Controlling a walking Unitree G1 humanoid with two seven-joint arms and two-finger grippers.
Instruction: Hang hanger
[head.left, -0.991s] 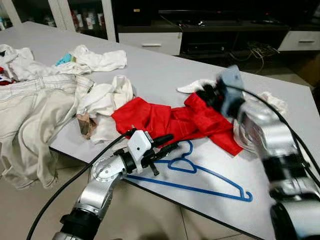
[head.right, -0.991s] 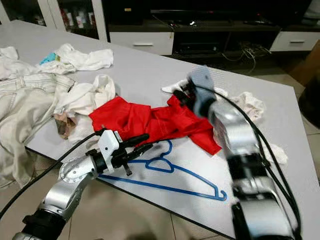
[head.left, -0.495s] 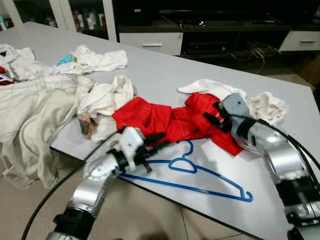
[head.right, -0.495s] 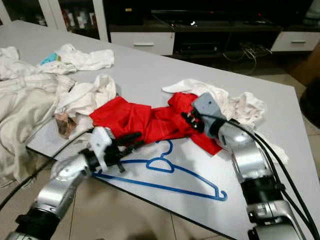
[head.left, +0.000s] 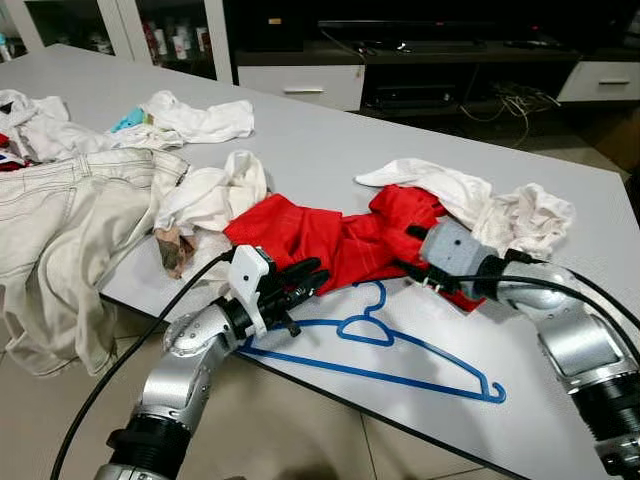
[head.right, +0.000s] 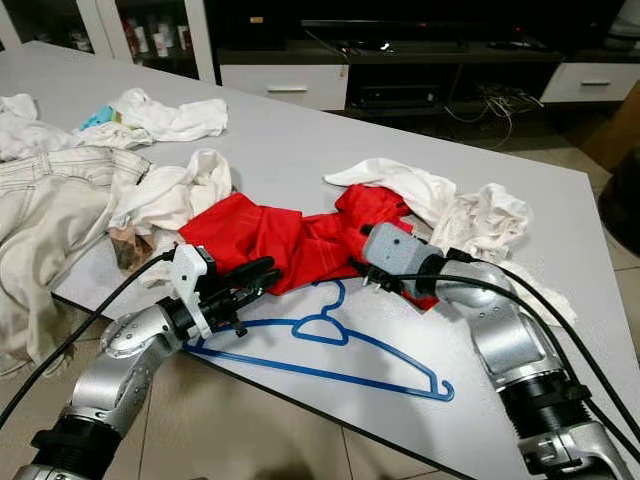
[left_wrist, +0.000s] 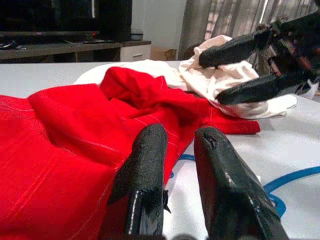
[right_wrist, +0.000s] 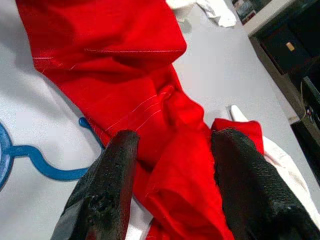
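Note:
A blue hanger (head.left: 400, 378) lies flat near the front edge of the grey table (head.left: 330, 140), its hook (head.left: 377, 292) touching a crumpled red garment (head.left: 320, 235). My left gripper (head.left: 305, 280) rests low at the hanger's left end, against the garment's near edge. Its fingers (left_wrist: 145, 165) stand a little apart, open, with nothing between them. My right gripper (head.left: 405, 250) hovers over the garment's right part, just beyond the hook. It is wide open, and red cloth (right_wrist: 170, 120) lies below the gap between its fingers (right_wrist: 112, 170).
Pale jeans (head.left: 60, 220) hang off the table's left side, next to white clothes (head.left: 210, 195). More white cloth (head.left: 500, 210) is piled behind my right gripper. A dark TV cabinet (head.left: 300, 85) stands beyond the table. The table's front edge (head.left: 330, 395) runs just under the hanger.
My right arm has come down from above the red garment and drawn back towards me, low over its near right part. My left gripper has moved slightly to the left.

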